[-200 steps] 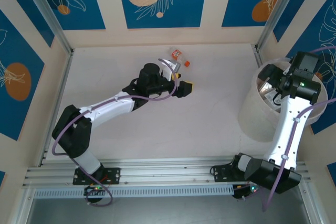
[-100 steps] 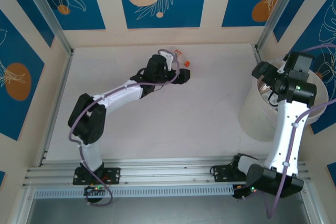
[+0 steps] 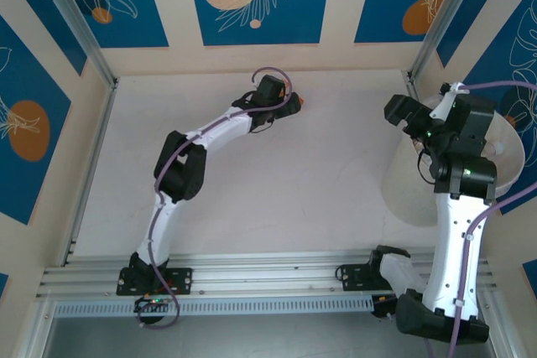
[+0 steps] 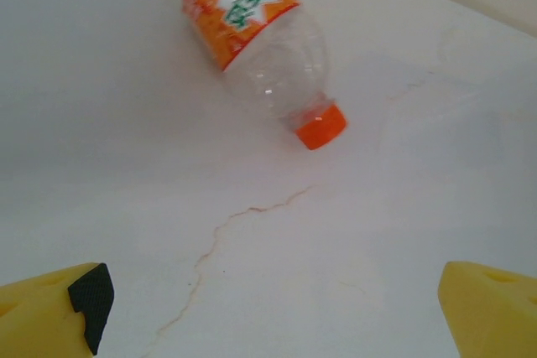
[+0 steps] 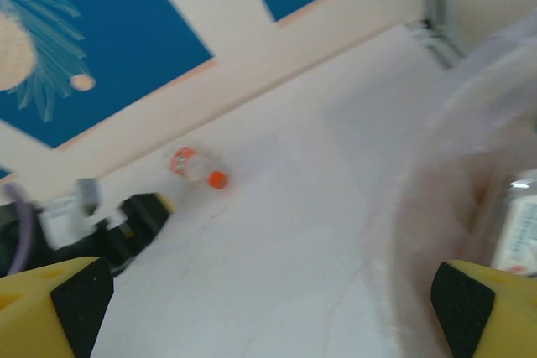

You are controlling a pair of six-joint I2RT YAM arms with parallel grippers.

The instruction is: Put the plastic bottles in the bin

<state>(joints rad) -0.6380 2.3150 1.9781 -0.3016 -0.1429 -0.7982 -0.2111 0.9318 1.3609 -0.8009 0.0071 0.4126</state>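
left pincer (image 4: 270, 312): jaws spread wide, nothing in them, aimed at the orange-label bottle (image 4: 256, 31) just ahead, probably lining up a grab
orange-label bottle: lay on its side near the back wall, cap toward the pincer, not touched yet
right pincer (image 5: 268, 308): also wide open and empty, hung by the rim of the bin (image 3: 399, 186)
bin: stood at the right edge, well apart from that bottle, second bottle (image 5: 522, 228) visible inside
surface (image 4: 403, 207): white, one thin brownish crack (image 4: 210, 245)
room: cream walls (image 3: 172, 6) with blue leafy panels (image 3: 285, 2)
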